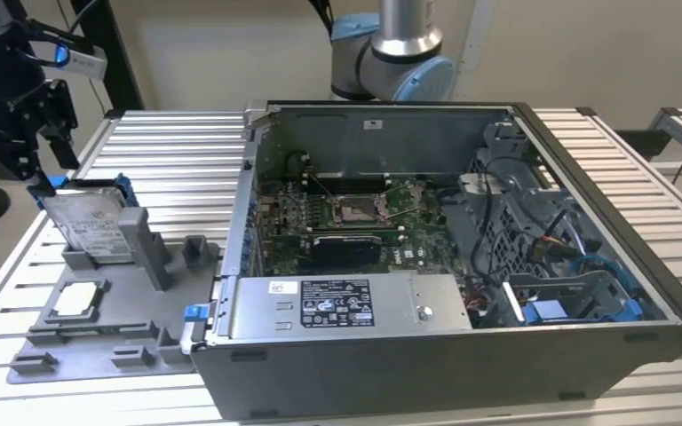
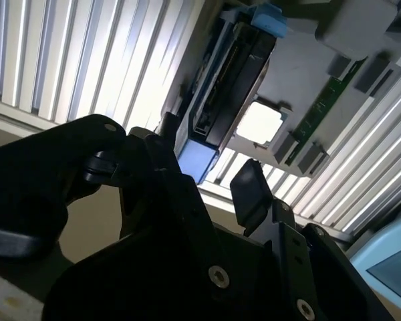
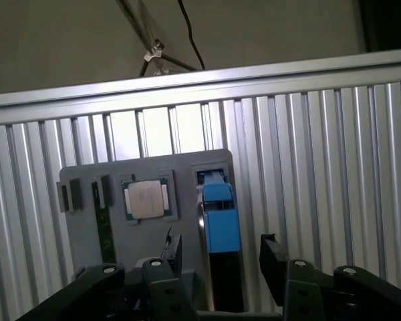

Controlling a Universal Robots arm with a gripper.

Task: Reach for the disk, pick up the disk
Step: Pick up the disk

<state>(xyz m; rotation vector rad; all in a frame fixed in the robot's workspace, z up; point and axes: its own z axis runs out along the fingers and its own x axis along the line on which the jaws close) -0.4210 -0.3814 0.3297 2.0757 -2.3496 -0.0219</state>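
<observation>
The disk (image 1: 90, 222) is standing on edge in a slot of the grey holder tray (image 1: 139, 351), over on the exterior view's left, next to the open computer case (image 1: 436, 266). You can see its label face and the blue carrier frame around the edges. The tray sits on the slatted metal table (image 1: 163, 151).

The gripper (image 1: 43, 182) hangs right above the disk's top corner, and its black fingers are spread apart, not clamped on anything. In the first wrist view the disk's blue edge (image 3: 218, 207) runs up between the two fingers (image 3: 271, 254) with a gap showing on each side. It's the same deal in the second wrist view, where the disk (image 2: 230, 80) lines up with the gap of the gripper (image 2: 210, 167). From the exterior view I honestly can't tell if a fingertip touches the frame.

The little square chip (image 1: 77, 298) lies flat in its own pocket of the tray, just beside the disk's slot, and it turns up in both wrist views too.
</observation>
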